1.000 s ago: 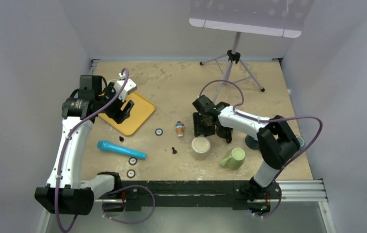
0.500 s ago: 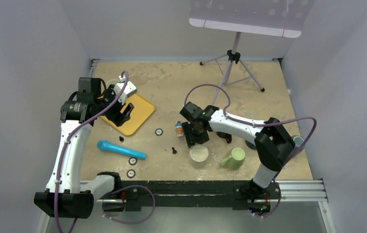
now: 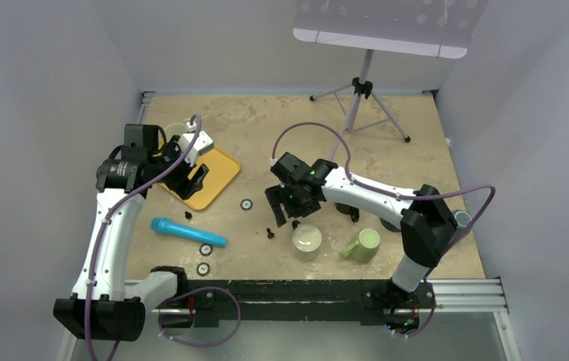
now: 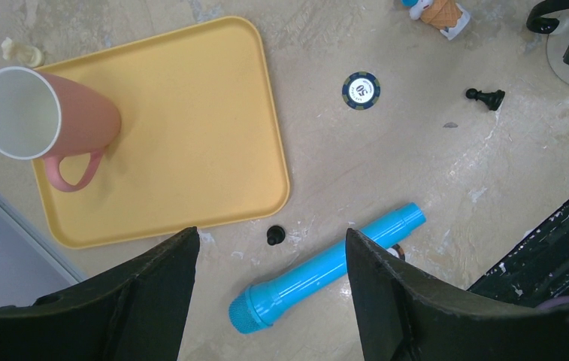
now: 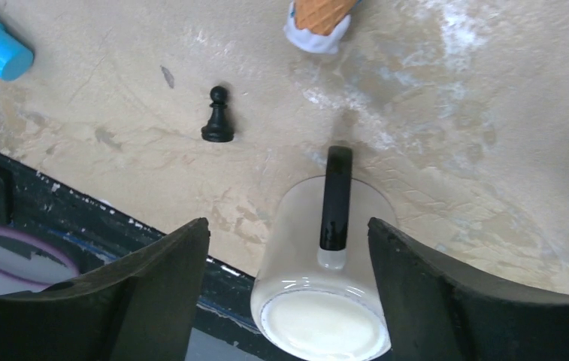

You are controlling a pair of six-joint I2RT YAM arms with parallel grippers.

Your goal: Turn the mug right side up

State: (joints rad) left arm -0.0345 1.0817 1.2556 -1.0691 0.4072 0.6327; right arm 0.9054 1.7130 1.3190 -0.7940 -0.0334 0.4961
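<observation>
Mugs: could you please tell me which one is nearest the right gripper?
The cream mug with the black handle, just beside the right gripper; the green mug is farther, the pink mug on the tray.

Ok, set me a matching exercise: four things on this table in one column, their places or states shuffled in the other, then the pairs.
1 pink mug
2 cream mug
3 green mug
4 blue microphone

A lying by two poker chips
B bottom up, below the right hand
C on the yellow tray
D right of the cream mug

Pairs: 1-C, 2-B, 3-D, 4-A
</observation>
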